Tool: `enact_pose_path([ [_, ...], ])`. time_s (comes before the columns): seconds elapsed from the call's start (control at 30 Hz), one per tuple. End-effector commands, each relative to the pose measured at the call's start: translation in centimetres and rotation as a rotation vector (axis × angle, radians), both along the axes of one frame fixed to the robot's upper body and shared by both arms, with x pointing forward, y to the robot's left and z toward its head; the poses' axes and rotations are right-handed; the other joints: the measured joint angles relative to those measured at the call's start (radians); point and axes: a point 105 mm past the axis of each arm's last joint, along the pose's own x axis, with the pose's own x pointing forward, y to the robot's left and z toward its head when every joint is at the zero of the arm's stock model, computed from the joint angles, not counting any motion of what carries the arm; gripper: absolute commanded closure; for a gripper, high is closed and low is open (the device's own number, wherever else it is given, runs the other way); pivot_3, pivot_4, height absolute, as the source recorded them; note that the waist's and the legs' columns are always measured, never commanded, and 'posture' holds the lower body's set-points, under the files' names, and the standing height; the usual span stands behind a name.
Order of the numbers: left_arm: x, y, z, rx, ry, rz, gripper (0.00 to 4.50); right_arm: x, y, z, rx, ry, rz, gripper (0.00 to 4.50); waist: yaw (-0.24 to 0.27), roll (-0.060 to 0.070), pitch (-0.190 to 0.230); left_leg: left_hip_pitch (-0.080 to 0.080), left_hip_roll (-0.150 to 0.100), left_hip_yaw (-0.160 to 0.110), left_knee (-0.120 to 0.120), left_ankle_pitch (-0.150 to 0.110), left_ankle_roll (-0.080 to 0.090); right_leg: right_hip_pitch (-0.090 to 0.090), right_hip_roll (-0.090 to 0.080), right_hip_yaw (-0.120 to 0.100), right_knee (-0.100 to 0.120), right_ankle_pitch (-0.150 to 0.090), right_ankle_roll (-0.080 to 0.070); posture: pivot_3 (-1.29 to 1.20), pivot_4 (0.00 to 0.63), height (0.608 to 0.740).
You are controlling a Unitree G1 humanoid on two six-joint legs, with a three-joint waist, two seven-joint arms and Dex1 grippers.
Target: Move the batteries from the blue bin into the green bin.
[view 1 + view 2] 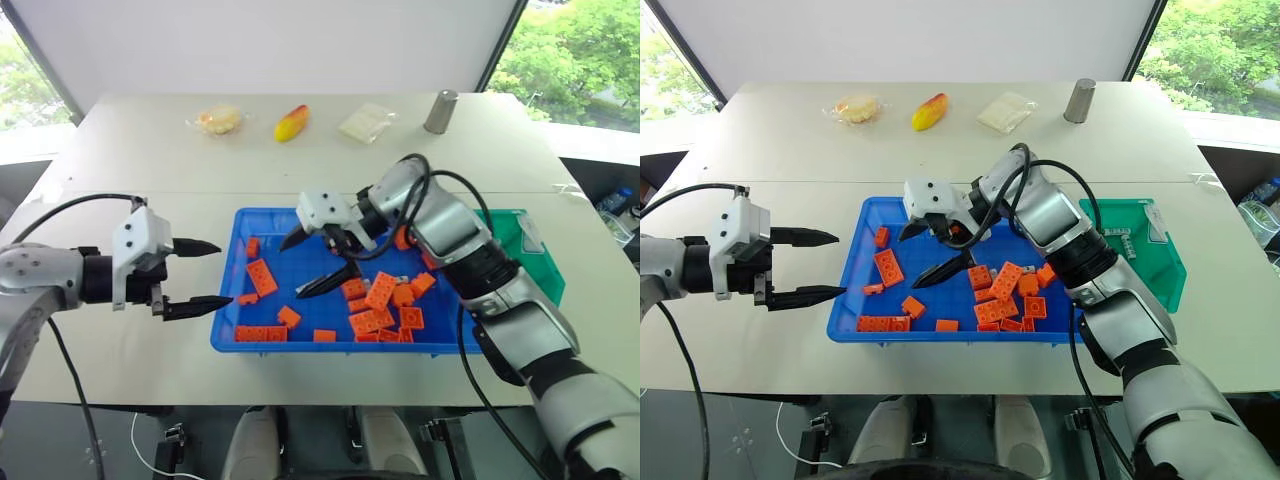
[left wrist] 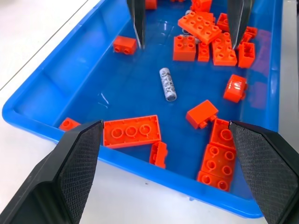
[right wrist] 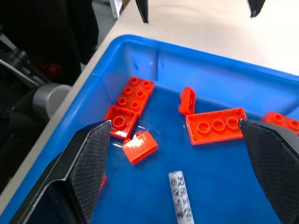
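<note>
Right hand (image 1: 312, 265), fingers wide and empty, hangs over the blue bin (image 1: 225, 335), hiding one battery (image 2: 167, 84) from overhead. Left hand (image 1: 205, 273), also wide, waits beside the rim. Green bin (image 1: 1160, 290), partly arm-covered, apparently holds batteries.

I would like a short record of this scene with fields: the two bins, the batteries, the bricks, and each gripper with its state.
blue bin: large shallow bright-blue plastic tray, mid-table
green bin: small deep green plastic bin, beside the tray on the robot's right; small grey items inside, too small to identify
batteries: one silver-grey metal cylinder lying on the tray floor, others partly hidden among the bricks
bricks: orange studded plastic bricks scattered in the tray
left gripper: open, empty, outside the tray's left edge
right gripper: open, empty, over the tray, above one battery
</note>
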Motion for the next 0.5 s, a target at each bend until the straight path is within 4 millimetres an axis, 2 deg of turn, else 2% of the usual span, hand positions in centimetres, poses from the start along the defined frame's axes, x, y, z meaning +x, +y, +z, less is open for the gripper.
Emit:
enact_pose_path([
  [0.03, -0.1, -0.8, 0.9, -0.001, -0.045, -0.032, 0.0, 0.9, 0.1, -3.3, -0.084, -0.031, -0.039, 0.03, -0.003, -0.001, -0.001, 0.0, 0.0, 0.0, 0.0, 0.0, 0.0, 0.0, 0.0, 0.0, 0.0, 0.0, 0.0, 0.0, 0.15, 0.74],
  [0.2, -0.2, -1.0, 1.1, 0.0, -0.052, -0.035, 0.0, 2.5, -0.7, -6.0, -0.145, -0.05, -0.084, 0.03, -0.007, -0.001, 0.0, -0.001, 0.0, -0.001, -0.001, 0.0, 0.0, -0.002, 0.001, 0.0, 0.002, 0.0, 0.0, 0.0, 0.15, 0.74],
  [0.33, -0.1, -0.8, 1.3, 0.002, -0.06, -0.029, 0.0, 3.1, -0.9, -7.1, -0.163, -0.049, -0.103, 0.03, -0.014, -0.001, 0.0, 0.0, 0.001, -0.001, -0.001, 0.0, 0.0, -0.002, 0.003, 0.0, 0.003, 0.0, 0.0, 0.0, 0.15, 0.74],
  [0.43, 0.1, -0.8, 1.5, -0.001, -0.066, -0.027, 0.0, 3.2, -0.9, -7.2, -0.155, -0.043, -0.103, 0.85, -0.012, -0.001, -0.001, 0.0, 0.001, -0.002, -0.001, 0.0, 0.0, -0.002, 0.003, 0.0, 0.003, 0.0, 0.0, 0.0, 0.15, 0.74],
  [0.5, 0.2, -0.9, 1.5, -0.005, -0.069, -0.028, 0.0, 3.2, -0.9, -7.1, -0.146, -0.043, -0.104, 1.83, -0.01, -0.001, -0.001, 0.0, 0.001, -0.001, -0.001, 0.0, 0.0, -0.002, 0.003, 0.0, 0.003, 0.0, 0.0, 0.0, 0.15, 0.74],
])
